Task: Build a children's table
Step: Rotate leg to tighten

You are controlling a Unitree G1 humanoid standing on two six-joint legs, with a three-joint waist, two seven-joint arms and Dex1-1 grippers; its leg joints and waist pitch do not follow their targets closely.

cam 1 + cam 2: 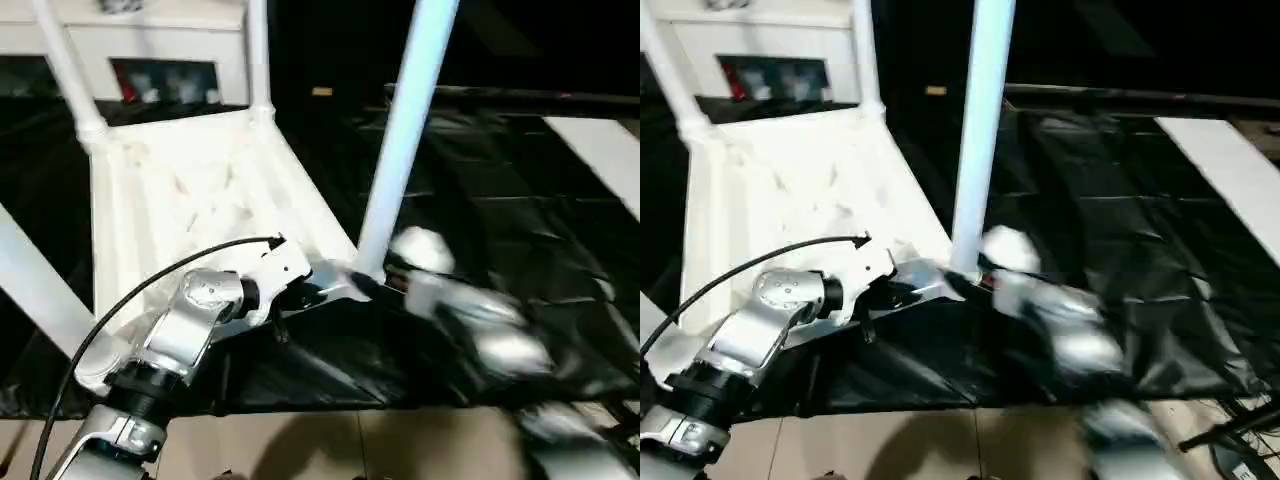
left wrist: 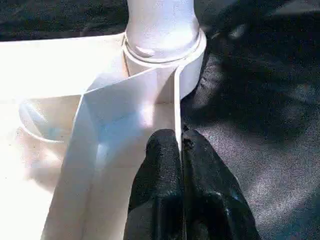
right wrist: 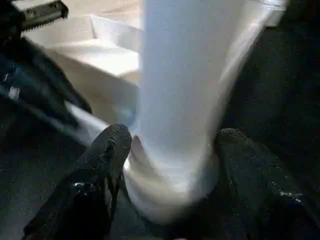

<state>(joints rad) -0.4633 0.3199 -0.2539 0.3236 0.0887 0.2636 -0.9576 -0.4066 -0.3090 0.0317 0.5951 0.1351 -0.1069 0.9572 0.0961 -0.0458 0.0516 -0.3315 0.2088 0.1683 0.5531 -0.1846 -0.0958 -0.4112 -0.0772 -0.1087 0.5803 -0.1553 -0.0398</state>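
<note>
The upturned children's table sat upper left on the black cover. The left gripper was pinched onto its edge rim; the right gripper's fingers loosely straddled the nearest leg.

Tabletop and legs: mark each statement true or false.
1. The tabletop lies upside down on black sheeting. True.
2. The left gripper is shut on the tabletop's thin edge. True.
3. The near-right leg lies flat on the sheeting. False: it stands upright in its corner socket.
4. The right gripper is clamped on a far leg. False: its jaws straddle the near-right leg's base, apart from it.
5. Two far legs stand upright. True.
</note>
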